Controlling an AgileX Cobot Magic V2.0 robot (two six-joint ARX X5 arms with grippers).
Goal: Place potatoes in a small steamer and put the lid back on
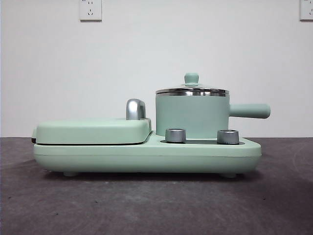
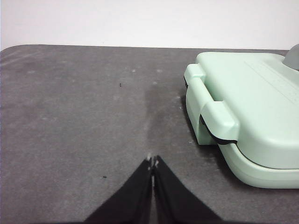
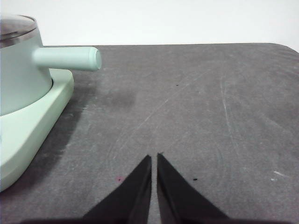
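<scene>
- Sitting on the right half of a mint-green cooking base (image 1: 146,155), the small mint-green cylindrical steamer pot with a chrome rim (image 1: 191,115) stands upright, its straight mint side handle (image 1: 249,110) pointing right in the front view.
- The round clear glass lid with a chrome rim and small mint-green knob (image 1: 191,78) rests level on the pot's rim, closing it.
- No potato shows in any view; whether one lies inside the closed pot cannot be told.
- The left half of the base carries a flat mint-green griddle with its cover down (image 1: 93,130), and a chrome handle (image 1: 135,109) rises behind it, just beside the pot.
- Two round chrome dials (image 1: 175,135) sit on the front of the base below the pot, one near each side of it.
- The base stands on a dark grey felt-like surface (image 1: 156,205) before a white wall with two white sockets (image 1: 90,10) high up.
- The left claw (image 2: 153,162) hovers over bare surface, its two black jaws clenched tip to tip and grasping nothing, with the hinged end of the griddle near but apart from it.
- The right claw (image 3: 153,157) hovers over bare surface beyond the end of the pot's side handle, well apart from it; its jaws are drawn together with only a thin slit between them, and they grasp nothing.
</scene>
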